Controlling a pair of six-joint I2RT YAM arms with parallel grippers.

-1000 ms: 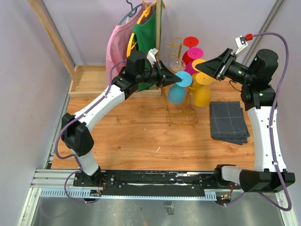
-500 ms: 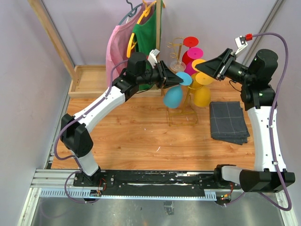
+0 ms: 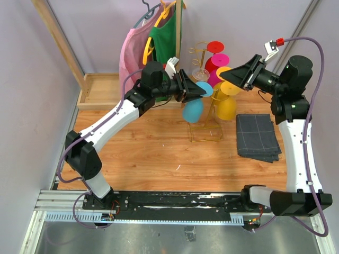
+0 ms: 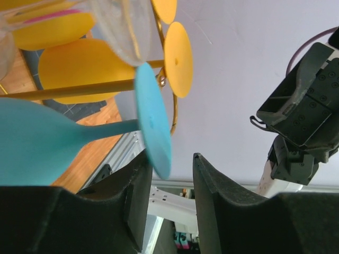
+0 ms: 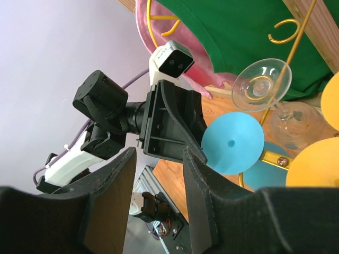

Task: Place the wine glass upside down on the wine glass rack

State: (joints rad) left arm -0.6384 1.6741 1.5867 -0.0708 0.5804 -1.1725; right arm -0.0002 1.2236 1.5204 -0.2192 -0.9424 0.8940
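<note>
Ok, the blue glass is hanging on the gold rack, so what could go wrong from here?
1. The foot of the blue wine glass sits between the fingers of the open left gripper, close to one of them. A crooked pull-back could catch it and drag the glass off the arm of the wine glass rack.
2. The clear glass and the yellow glasses hang close by, so a swinging bowl might knock them.

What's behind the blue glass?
The gold rack, with yellow glasses and a clear glass hanging on it. The blue glass foot covers part of one rack arm.
</note>
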